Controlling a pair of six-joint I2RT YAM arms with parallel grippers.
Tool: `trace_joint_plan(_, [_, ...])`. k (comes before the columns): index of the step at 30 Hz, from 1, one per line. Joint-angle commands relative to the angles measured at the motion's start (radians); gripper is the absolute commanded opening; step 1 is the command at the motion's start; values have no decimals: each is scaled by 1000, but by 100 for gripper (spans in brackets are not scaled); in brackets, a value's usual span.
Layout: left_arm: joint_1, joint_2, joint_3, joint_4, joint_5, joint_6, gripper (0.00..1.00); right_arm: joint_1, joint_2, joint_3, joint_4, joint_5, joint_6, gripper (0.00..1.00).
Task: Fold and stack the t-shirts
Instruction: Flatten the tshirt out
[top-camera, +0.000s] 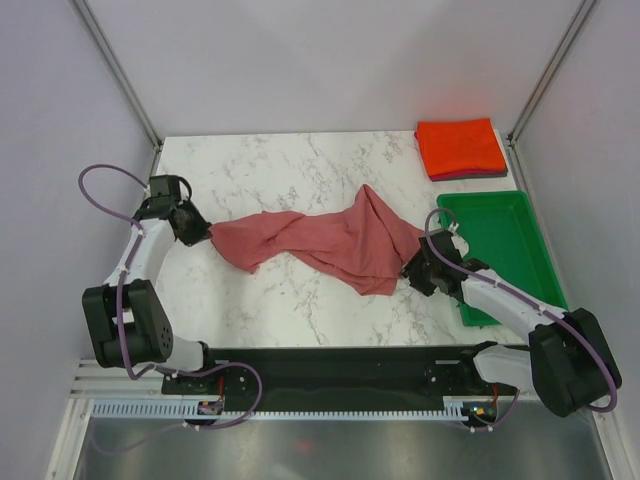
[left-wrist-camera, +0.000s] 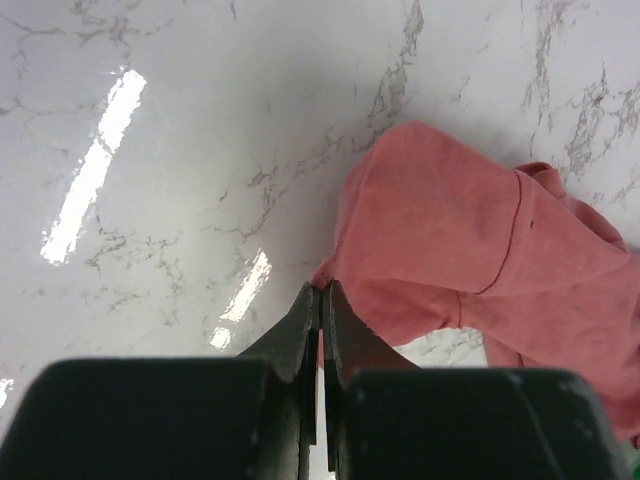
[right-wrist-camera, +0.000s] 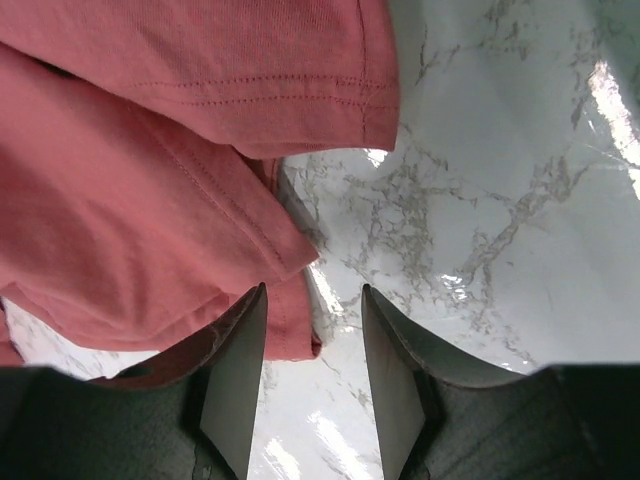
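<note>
Rose-red t-shirt (top-camera: 320, 240): unfolded and rumpled, stretched in a long twisted band across the middle of the surface (top-camera: 300, 165), narrow at the left end, bunched and wider toward the right.

Left end effector (left-wrist-camera: 321, 300): pinched tight on the shirt's left tip, jaws pressed together with only a sliver of pink cloth between them; low over the marble at the left side.

Right end effector (right-wrist-camera: 313, 295): jaws part open, nothing clamped; down at the shirt's right near edge, just left of the green tray (top-camera: 520, 205).

Right wrist view: stitched hem and a folded corner of the rose-red cloth lying right at the left finger (right-wrist-camera: 238, 375) and reaching into the gap between the jaws; bare marble under the right finger.

Orange-red t-shirt (top-camera: 460, 147): folded to a neat square at the far right corner of the surface, well apart from both arms.

Dark t-shirt (top-camera: 470, 176): only a thin dark edge peeking out under the orange-red one along its near side; colour hard to tell.

Green tray: at the right edge, just near of the folded stack, right forearm crossing over its near left corner.
</note>
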Motion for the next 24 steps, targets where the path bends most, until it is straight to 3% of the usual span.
trace_joint_plan(1, [-3, 16, -10, 18, 105, 15, 2, 18, 18, -2, 70, 84, 170, 51])
trace_joint_plan(4, [-5, 30, 7, 19, 166, 18, 2, 24, 41, 0, 79, 101, 209, 51])
trace_joint_plan(20, [-11, 17, 9, 22, 182, 12, 2, 55, 123, 10, 85, 126, 270, 50])
trace_joint_plan(23, [-12, 14, 9, 24, 182, 11, 2, 56, 131, 9, 94, 135, 266, 35])
trace_joint_plan(24, [-11, 13, 10, 24, 179, 7, 2, 58, 127, 10, 94, 142, 260, 18])
